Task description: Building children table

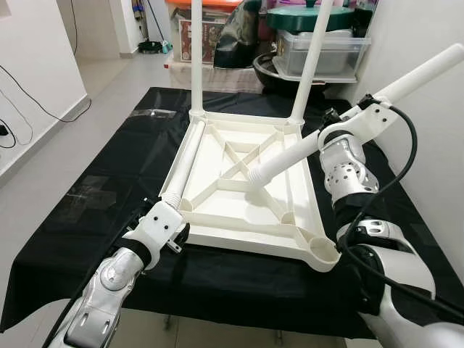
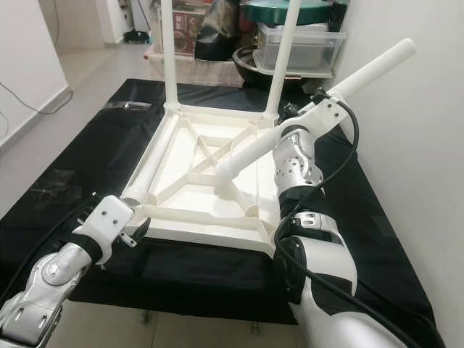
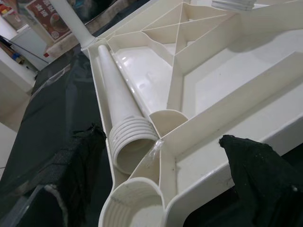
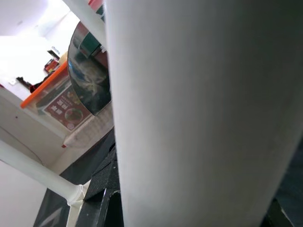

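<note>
Pinching the loose leg [image 1: 341, 123] at the frame's right, your right gripper [image 1: 353, 116] should tip it upright over the tabletop's [image 1: 243, 185] lower-right socket [image 1: 324, 250]; your left gripper [image 3: 156, 156] is spread at the lower-left corner.

The two upright legs [image 1: 196, 54] run off the top edge. The held leg [image 4: 199, 109] partly blocks the right gripper's fingers from sight.
</note>
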